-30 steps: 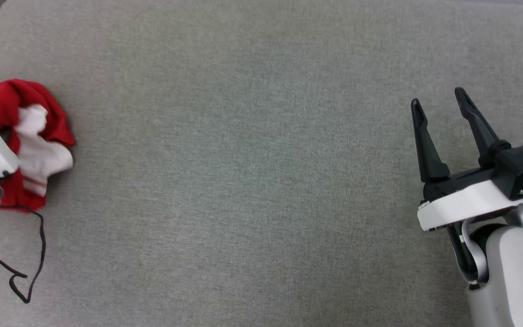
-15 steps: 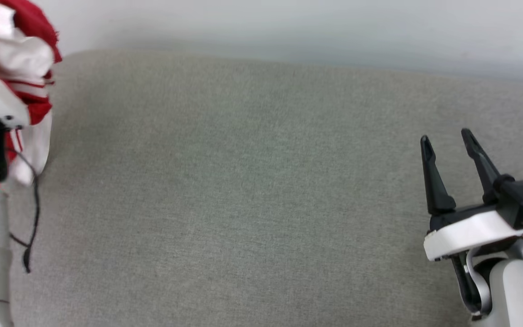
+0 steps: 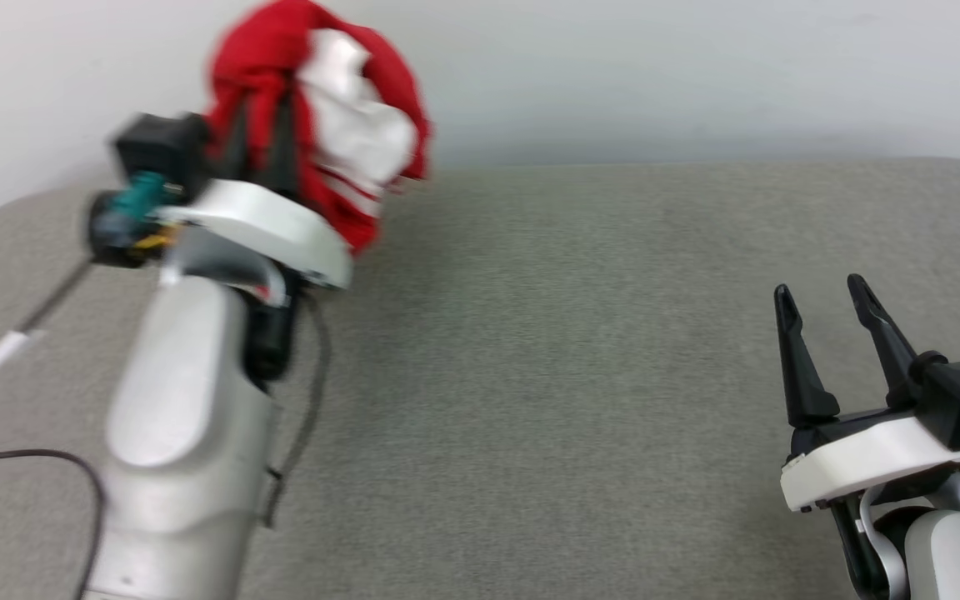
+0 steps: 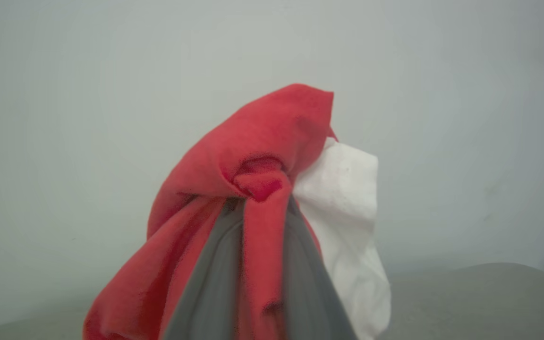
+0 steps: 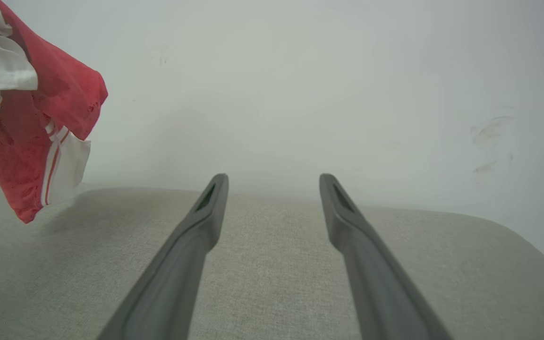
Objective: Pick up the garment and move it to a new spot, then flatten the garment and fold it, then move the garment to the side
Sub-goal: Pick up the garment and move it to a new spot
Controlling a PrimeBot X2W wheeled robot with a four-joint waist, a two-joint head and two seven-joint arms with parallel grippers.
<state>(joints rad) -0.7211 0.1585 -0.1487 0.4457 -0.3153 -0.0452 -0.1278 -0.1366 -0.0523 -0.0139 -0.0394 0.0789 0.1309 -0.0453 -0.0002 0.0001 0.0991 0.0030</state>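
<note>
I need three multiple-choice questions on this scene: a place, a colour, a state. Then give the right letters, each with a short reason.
1. Where is the garment?
A. Held over the grey surface by the left gripper
B. Flat on the grey surface
C. In the right gripper

2. Its colours?
A. Blue, yellow
B. Black only
C. Red, white

3. The right gripper is:
A. Shut on cloth
B. Open, empty
C. Shut on a bottle

1 A: red cloth sits pinched between the left fingers.
2 C: red cloth, white part.
3 B: its fingers stand apart, nothing between.
</note>
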